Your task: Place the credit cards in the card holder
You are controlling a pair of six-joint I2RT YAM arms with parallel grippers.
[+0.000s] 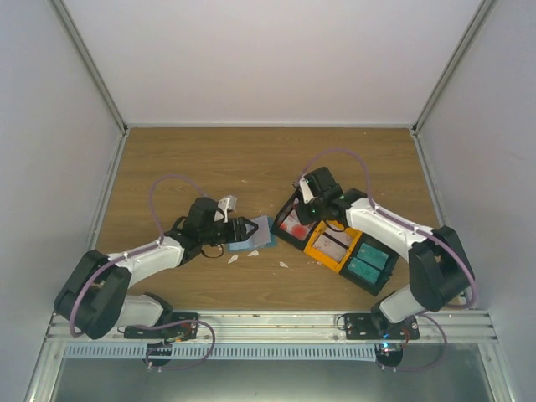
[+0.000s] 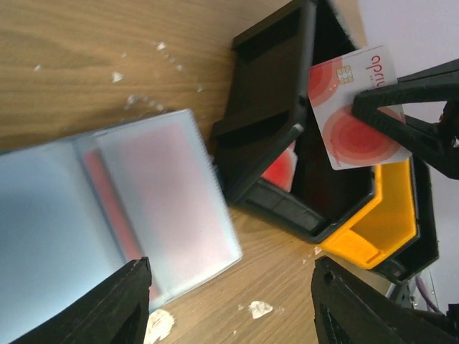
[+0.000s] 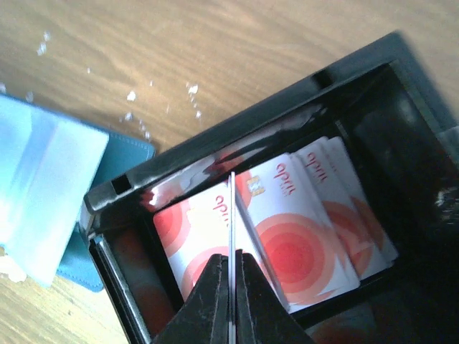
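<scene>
While the top view has the holder (image 1: pixel 255 235) on the worktop (image 1: pixel 209 159) beside the black bin (image 1: pixel 287 224), left wrist shows my left fingers (image 2: pixel 107 308) apart over it. Right wrist: right fingers (image 3: pixel 208 301) clamped on one card (image 3: pixel 232 208), edge-on above the bin. Pickup step, I judge; next, hand it over to the left gripper.

Left arm (image 1: pixel 151 255) extended low toward centre, left gripper (image 2: pixel 231 287) jaws spread wide. Right arm (image 1: pixel 394 226) folded inward, right gripper (image 3: pixel 231 261) pointing down, pinched on one credit card (image 2: pixel 348 122).
</scene>
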